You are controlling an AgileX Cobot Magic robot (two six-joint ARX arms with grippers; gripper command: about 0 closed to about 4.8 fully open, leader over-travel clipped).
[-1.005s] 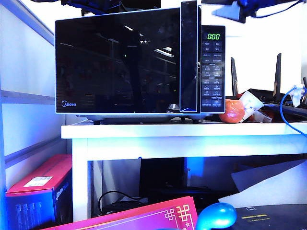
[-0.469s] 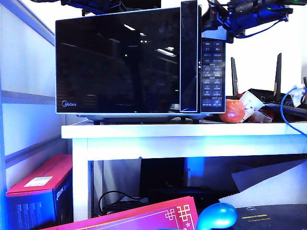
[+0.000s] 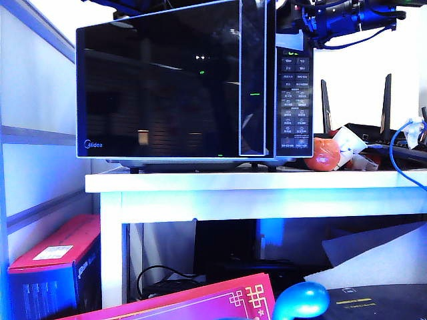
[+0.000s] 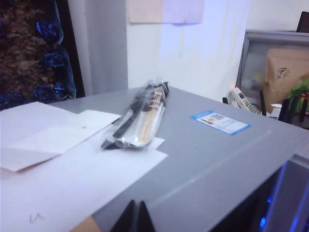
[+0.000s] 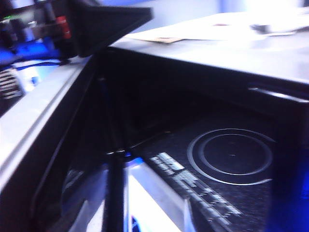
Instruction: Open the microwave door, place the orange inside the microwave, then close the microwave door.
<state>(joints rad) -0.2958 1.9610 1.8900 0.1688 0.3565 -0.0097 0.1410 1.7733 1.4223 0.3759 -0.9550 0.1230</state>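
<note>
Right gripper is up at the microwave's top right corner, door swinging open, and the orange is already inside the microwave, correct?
Not quite: in the exterior view the orange sits on the table, right of the microwave. The right gripper and the door are as stated.

The microwave's [image 3: 193, 87] display is hidden behind the right arm [image 3: 333, 17], whose gripper fingers cannot be made out.

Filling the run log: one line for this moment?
phase: opening | microwave door: ajar | right end effector: at door's top | left end effector: above microwave | orange: on table
</note>
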